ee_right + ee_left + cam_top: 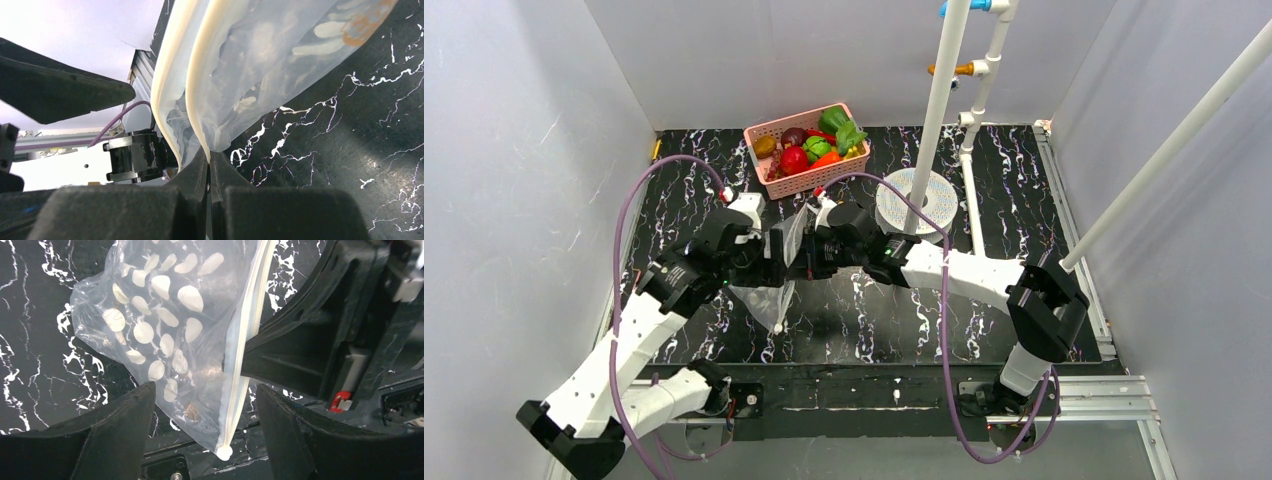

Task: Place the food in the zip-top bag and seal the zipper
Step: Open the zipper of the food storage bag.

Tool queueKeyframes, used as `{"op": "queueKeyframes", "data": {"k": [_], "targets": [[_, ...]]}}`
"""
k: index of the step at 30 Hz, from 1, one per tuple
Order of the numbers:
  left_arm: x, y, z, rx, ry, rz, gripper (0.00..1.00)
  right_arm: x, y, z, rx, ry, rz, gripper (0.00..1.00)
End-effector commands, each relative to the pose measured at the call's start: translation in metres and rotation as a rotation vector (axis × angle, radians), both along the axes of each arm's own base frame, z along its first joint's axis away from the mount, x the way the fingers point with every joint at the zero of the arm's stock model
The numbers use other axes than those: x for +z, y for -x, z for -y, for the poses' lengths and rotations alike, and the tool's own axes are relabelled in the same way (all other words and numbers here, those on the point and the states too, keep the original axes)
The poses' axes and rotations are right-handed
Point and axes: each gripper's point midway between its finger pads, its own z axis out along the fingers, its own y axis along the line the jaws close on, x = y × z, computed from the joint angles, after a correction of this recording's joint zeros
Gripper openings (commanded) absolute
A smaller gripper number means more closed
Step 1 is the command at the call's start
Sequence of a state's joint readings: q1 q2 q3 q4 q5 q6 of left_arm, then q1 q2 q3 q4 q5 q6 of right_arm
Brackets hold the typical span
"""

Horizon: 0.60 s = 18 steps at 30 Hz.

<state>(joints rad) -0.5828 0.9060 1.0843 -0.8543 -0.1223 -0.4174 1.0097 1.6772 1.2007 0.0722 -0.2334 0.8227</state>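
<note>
The zip-top bag [776,285], clear with white dots, hangs above the table between my two grippers. My right gripper [210,155] is shut on one lip of the zipper [199,85]; the other lip [167,85] stands apart from it, so the mouth is open. My left gripper [205,389] is open, its fingers either side of the bag's lower corner [200,405] without touching the zipper [245,345]. The food [809,148] lies in the pink basket [759,132] at the back: red apple, green leafy pieces, carrot, purple grapes.
A white pipe stand with a round base [914,205] rises just right of the grippers. A slanted white pipe [1174,140] crosses the right side. White walls enclose the table; an aluminium rail [1084,390] runs along the front right.
</note>
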Motion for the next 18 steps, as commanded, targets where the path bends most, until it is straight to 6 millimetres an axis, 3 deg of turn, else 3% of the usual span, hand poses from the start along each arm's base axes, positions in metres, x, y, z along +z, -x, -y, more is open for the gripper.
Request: {"op": "queueKeyframes", "data": {"k": [1, 7, 13, 18], "targets": [[0.012, -0.010, -0.015, 0.113, -0.131, 0.054, 0.74, 0.025, -0.014, -0.002, -0.077, -0.039, 0.017, 0.01], [0.016, -0.027, -0.011, 0.157, -0.254, 0.107, 0.77, 0.029, -0.011, 0.001, -0.094, -0.044, 0.017, 0.01], [0.005, -0.033, 0.014, 0.109, -0.232, 0.107, 0.75, 0.036, -0.008, 0.002, -0.097, -0.053, 0.026, 0.01], [-0.009, -0.033, 0.000, 0.139, -0.301, 0.111, 0.66, 0.043, -0.008, 0.001, -0.097, -0.070, 0.031, 0.01]]}}
